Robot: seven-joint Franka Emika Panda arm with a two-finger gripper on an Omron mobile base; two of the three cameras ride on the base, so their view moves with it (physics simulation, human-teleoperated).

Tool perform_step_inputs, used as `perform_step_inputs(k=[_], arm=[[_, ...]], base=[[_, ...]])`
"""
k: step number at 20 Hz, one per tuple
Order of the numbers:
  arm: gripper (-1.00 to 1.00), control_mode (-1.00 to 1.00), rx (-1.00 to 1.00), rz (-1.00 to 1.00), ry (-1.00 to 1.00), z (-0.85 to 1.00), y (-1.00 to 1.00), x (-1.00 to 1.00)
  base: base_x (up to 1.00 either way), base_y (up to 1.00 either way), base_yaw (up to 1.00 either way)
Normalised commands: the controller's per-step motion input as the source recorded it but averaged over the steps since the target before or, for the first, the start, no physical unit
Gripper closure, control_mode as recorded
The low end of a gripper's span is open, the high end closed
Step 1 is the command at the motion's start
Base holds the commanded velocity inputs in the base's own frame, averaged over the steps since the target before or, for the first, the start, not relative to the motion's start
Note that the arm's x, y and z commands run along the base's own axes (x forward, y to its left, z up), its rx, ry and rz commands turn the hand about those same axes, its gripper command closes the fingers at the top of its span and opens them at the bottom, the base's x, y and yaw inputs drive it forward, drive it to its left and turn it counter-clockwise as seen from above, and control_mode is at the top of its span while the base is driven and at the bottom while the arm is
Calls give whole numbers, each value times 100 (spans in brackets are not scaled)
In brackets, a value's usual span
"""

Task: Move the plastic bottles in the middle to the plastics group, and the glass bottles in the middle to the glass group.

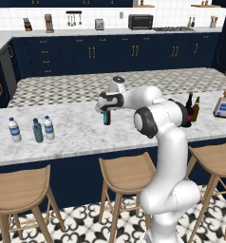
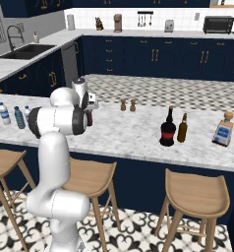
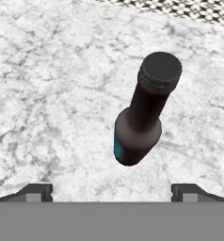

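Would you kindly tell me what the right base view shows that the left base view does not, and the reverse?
Right base view: two small brown shakers, a steel sink, and the fat round black bottle with red label standing unobstructed.

Left base view: no extra bottle on the marble counter.

Both: three small plastic bottles, the slim dark brown long-necked bottle standing mid-counter, the slim amber-brown beer bottle, the square clear flask with blue label, and the white marble counter.
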Motion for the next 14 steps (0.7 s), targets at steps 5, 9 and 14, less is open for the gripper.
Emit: perform_step_inputs(k=[5,9,14], arm=[[-100,-100,0,0,0,-6,0,16],[-100,-100,0,0,0,0,-4,0],[-100,-100,0,0,0,0,-1,2]], base=[[0,0,0],[0,0,0],[0,0,0]])
